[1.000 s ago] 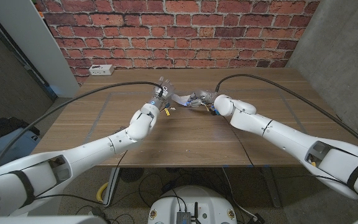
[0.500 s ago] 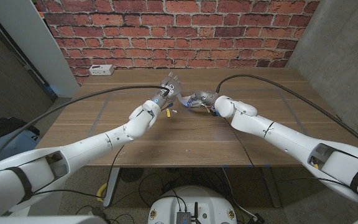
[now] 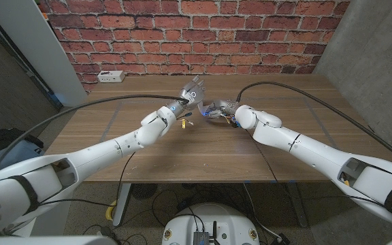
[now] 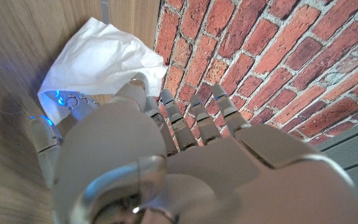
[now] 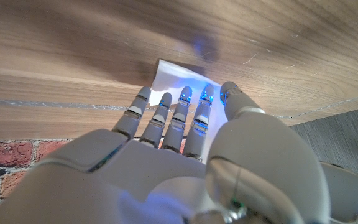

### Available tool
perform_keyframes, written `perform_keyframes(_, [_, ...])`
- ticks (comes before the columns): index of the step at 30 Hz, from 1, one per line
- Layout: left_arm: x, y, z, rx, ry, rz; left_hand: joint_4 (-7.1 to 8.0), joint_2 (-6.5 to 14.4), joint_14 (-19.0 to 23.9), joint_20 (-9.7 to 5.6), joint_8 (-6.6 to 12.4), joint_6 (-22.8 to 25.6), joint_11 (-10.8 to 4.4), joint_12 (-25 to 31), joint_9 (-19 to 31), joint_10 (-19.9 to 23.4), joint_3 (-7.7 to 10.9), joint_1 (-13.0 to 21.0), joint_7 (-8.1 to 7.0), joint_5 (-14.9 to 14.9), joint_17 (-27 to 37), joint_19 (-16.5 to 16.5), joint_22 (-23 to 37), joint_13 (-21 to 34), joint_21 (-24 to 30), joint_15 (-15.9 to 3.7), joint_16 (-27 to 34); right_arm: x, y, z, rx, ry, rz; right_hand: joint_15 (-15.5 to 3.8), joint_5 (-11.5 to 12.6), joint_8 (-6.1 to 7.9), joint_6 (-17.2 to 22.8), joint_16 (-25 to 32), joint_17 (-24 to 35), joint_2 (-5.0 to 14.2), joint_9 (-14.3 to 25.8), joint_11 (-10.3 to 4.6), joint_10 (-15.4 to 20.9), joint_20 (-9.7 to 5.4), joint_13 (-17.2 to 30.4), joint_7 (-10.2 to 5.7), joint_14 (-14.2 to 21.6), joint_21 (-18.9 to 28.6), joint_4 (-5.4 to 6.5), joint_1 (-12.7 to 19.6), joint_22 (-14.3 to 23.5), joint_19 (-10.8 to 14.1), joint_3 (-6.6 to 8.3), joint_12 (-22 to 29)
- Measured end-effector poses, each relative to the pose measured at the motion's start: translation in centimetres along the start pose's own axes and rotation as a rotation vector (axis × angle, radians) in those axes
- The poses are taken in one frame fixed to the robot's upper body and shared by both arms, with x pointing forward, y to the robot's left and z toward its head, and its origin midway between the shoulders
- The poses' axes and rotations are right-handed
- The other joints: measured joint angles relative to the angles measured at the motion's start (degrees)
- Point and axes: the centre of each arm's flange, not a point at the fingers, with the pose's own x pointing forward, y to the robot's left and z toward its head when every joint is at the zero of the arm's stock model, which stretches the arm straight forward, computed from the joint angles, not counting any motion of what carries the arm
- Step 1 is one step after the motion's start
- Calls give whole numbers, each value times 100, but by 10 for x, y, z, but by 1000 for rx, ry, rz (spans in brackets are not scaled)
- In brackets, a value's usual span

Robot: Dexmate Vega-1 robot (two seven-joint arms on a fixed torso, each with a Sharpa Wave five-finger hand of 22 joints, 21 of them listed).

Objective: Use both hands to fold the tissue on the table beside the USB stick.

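Item: tissue (image 4: 98, 59), white, crumpled, raised above the desk (image 3: 216, 146) near the far middle, between both robot hands; left robot hand (image 3: 190, 93) raised over it, fingers spread, most likely holding its edge at the thumb; right robot hand (image 3: 216, 109) fingers extended onto its edge, grip we cannot tell. Risk, we judge: thin paper may bunch or slide rather than crease, or drag into the small USB stick (image 3: 184, 123) just beside it.

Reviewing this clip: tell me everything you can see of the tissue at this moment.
The tissue is a thin, white, soft-looking sheet, creased and rumpled rather than flat, raised above the wooden table toward its far side, between the two hands. In the left wrist view, the left hand has its thumb at the tissue's edge. In the right wrist view, the right hand has its fingertips on a corner of it. Whether a fold is finished cannot be told.
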Motion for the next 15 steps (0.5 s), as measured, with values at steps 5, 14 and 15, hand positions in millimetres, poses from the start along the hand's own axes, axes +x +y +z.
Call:
perform_keyframes(5, [2,-2,5,3,-36,38,0,0,50,-25,-49,2,-29,0,1,30,0,0,-63,0,0,26,0,0,0,-11,0,0,0,0,-2,3,2,0,0,-29,-31,-21,-9,0,0,41,-41,21,0,31,0,0,23,0,0,-21,23,-43])
perform_keyframes(14, [4,-7,16,-14,-93,83,0,1,123,-25,-70,-28,-29,0,2,92,0,-44,-94,0,0,26,0,0,0,-23,0,3,-2,0,-9,9,8,-11,0,-94,-195,-43,-28,-63,0,185,-249,42,1,92,-55,0,0,-63,0,-43,47,-152])
perform_keyframes(15, [4,-8,17,-16,-96,87,0,1,134,-25,-70,-28,-29,0,1,92,0,-44,-94,0,-1,26,0,0,0,-31,0,3,-2,0,-9,9,10,-11,0,-113,-246,-51,-27,-101,0,186,-290,52,1,96,-99,0,0,-104,0,-52,47,-176])
